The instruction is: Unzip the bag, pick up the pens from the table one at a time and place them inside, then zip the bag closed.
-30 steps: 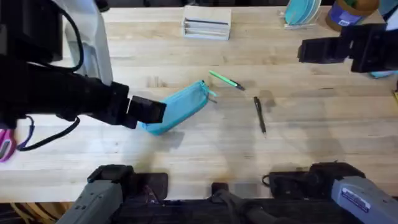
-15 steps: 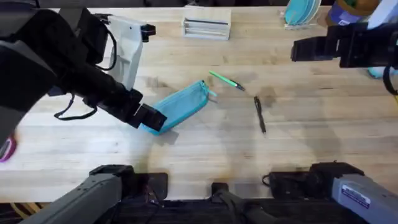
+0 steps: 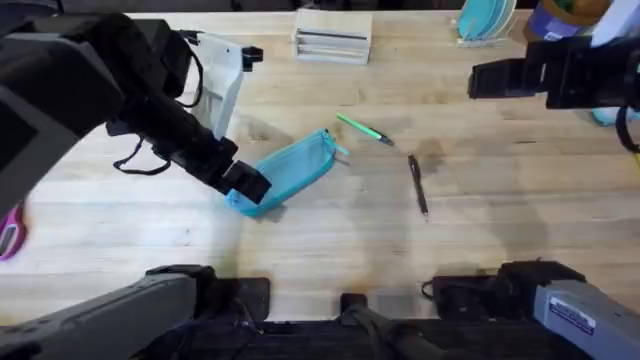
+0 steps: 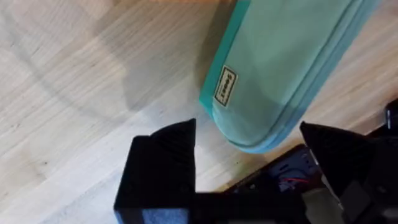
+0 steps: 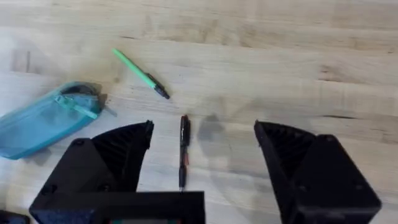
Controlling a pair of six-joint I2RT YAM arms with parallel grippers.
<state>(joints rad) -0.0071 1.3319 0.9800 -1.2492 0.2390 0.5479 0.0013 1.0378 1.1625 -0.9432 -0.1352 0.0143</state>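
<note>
The teal-blue bag [image 3: 297, 164] lies slanted on the table [image 3: 330, 250], its zipper pull at the upper right end. My left gripper [image 3: 250, 188] is open at the bag's lower left end. In the left wrist view the bag [image 4: 280, 62] has its rounded end between my spread black fingers [image 4: 165, 155]; I cannot tell whether they touch it. The green pen [image 3: 362, 129] lies just past the bag's upper end. The black pen [image 3: 417, 185] lies to its right. My right gripper [image 3: 478, 80] hangs open, high at the back right, holding nothing.
A white box [image 3: 332, 38] sits at the back centre. Teal plates [image 3: 485, 18] and a dark container [image 3: 560, 20] stand at the back right. Pink scissors [image 3: 8, 236] lie at the left edge. Bare wood stretches across the front of the table.
My left arm has swung round and its gripper has shifted slightly right and nearer, to the bag's lower left end. The right gripper edged a little left. Bag and pens have not moved.
</note>
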